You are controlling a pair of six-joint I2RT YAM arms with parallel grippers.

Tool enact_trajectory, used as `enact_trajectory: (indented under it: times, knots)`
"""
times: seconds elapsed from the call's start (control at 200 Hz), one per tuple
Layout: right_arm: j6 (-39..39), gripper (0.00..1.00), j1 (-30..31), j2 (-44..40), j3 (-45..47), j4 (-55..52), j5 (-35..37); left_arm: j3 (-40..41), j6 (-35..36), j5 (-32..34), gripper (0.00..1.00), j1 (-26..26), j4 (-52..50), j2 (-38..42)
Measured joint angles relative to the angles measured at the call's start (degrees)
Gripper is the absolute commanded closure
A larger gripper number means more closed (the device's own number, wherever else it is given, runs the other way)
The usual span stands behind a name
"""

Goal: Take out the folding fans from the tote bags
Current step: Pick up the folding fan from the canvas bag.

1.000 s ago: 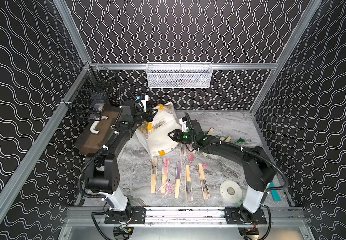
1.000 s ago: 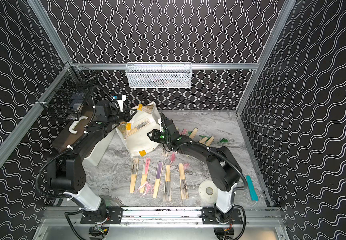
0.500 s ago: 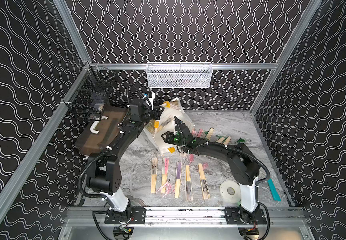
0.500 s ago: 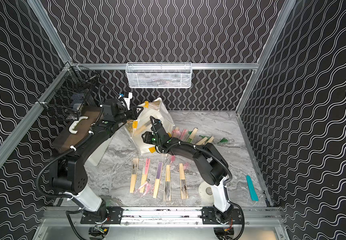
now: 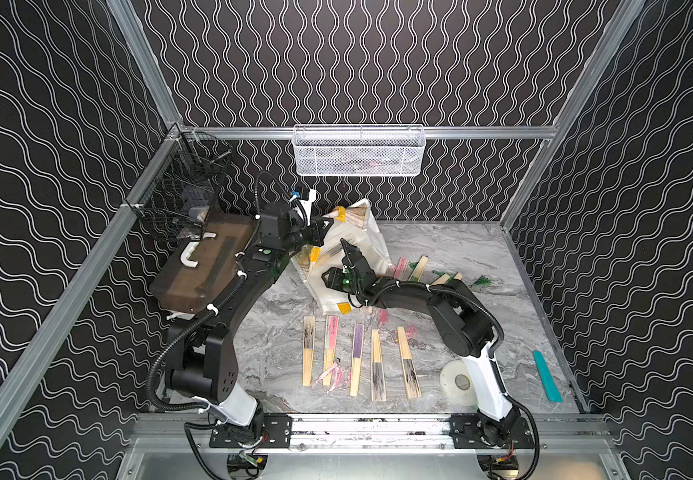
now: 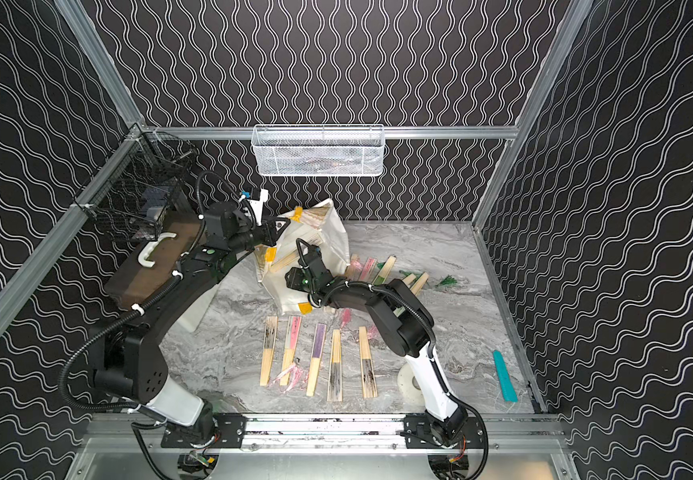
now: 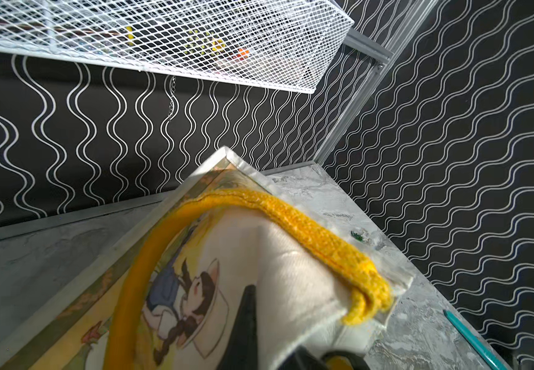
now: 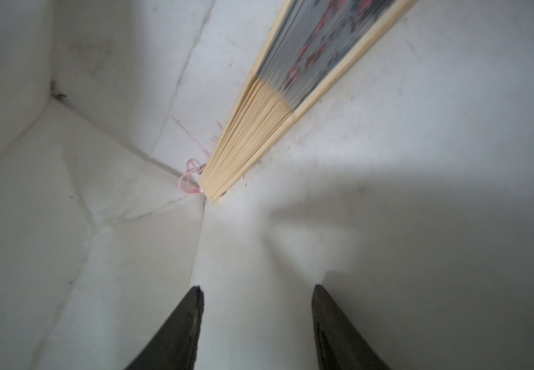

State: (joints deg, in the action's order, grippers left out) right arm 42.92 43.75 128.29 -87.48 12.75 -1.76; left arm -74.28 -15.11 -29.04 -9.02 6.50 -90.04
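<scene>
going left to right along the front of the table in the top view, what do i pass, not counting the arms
black-and-white fan → pink fan → purple fan → second black-and-white fan → third black-and-white fan → white tape roll → teal strip

Bag pulled taut, right arm reaches in

The left gripper (image 5: 325,226) has swung toward 3 o'clock, carrying the tote bag (image 5: 371,243) by its rim and stretching the mouth wider. The right gripper (image 5: 344,249) was at the bag's 4 o'clock edge and has advanced toward 9 o'clock and down into that mouth, its jaws spread further apart.
</scene>
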Motion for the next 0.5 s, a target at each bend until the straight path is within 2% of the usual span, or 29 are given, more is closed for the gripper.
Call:
enact_trajectory:
  times: [0.285,0.501]
  knots:
    - [2.36,0.38,-1.60,1.38,-0.07,4.31,2.67,2.97,0.09,-1.97,1.00,-0.04,2.86,2.08]
    - [3.08,0.36,-2.54,3.63,-0.07,11.89,4.35,6.25,-2.86,-2.91,1.00,-1.18,6.32,4.24]
